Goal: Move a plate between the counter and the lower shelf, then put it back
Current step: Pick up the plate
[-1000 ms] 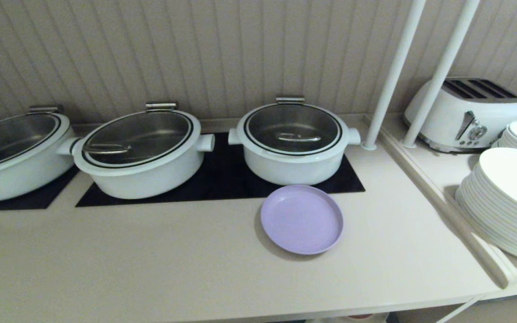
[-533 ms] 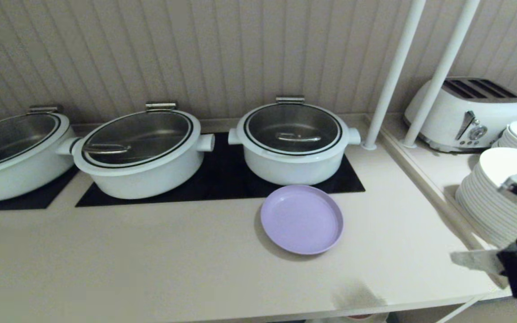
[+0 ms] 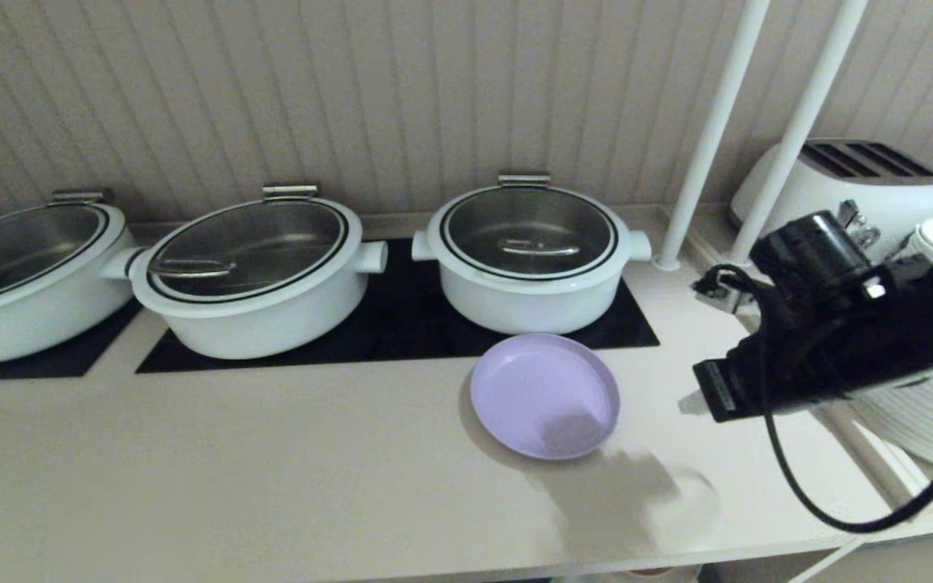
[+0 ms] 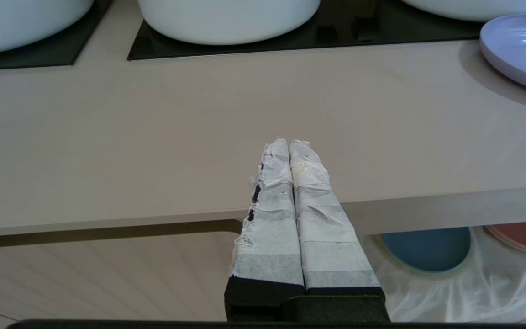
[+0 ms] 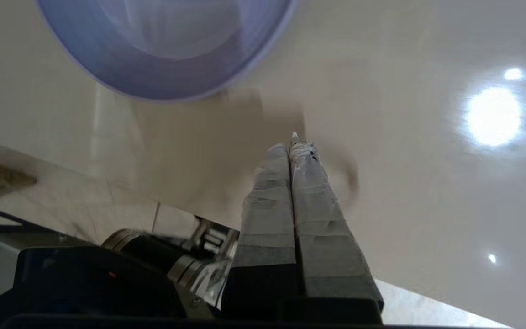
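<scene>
Clenched tight with nothing between them, the taped fingers (image 5: 311, 183) of the right gripper (image 5: 295, 141) hang above the bare counter (image 3: 272, 470), pointing down at a spot near the plate's front edge but apart from it; the left gripper (image 4: 289, 142) is likewise pressed shut and empty, held level just in front of the counter's thick front edge. That long cream counter carries black hob panels (image 3: 402, 332) at the back, and on them stand three white pots (image 3: 527, 255) with glass lids, set in a row before the ribbed wall. At the right, past two white poles (image 3: 709, 134), a side ledge holds a stack of white plates (image 3: 932, 409) and a white toaster (image 3: 879, 174), both partly hidden behind the black right arm (image 3: 831, 324). The plate (image 3: 545, 396), lilac and round, lies flat on the counter just in front of the rightmost pot. Below the counter, the lower shelf (image 4: 427, 292) shows a wrinkled white cloth with a blue plate (image 4: 425, 249) and a pink plate (image 4: 525, 235) on it.
</scene>
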